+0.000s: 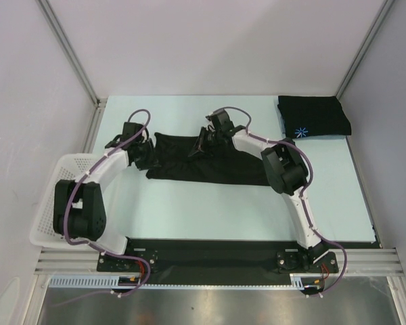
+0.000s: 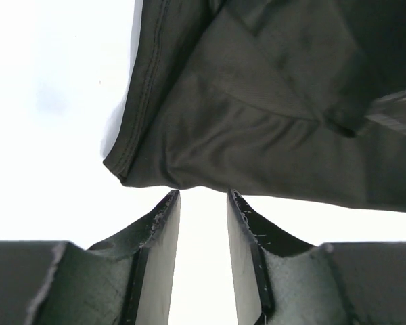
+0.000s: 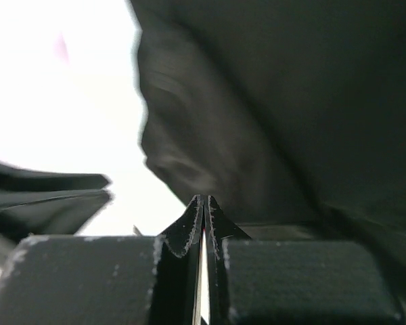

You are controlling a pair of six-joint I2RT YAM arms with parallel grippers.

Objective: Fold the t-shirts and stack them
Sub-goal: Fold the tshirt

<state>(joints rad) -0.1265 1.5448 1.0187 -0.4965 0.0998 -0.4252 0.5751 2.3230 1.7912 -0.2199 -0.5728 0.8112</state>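
Note:
A black t-shirt (image 1: 216, 169) lies partly folded across the middle of the table. My left gripper (image 1: 143, 150) is at its left end. In the left wrist view that gripper (image 2: 203, 196) is open with nothing between its fingers, and the t-shirt's hem (image 2: 257, 135) lies just past the tips. My right gripper (image 1: 201, 143) is over the t-shirt. In the right wrist view it (image 3: 204, 200) is shut, and the t-shirt's edge (image 3: 257, 122) runs right into its tips. A second black t-shirt (image 1: 313, 116), folded and with a light-blue starburst logo, lies at the back right corner.
A white mesh basket (image 1: 68, 159) stands at the table's left edge beside the left arm. Grey walls and metal posts close in the back and both sides. Bare pale-blue table (image 1: 210, 210) stretches between the t-shirt and the arm bases.

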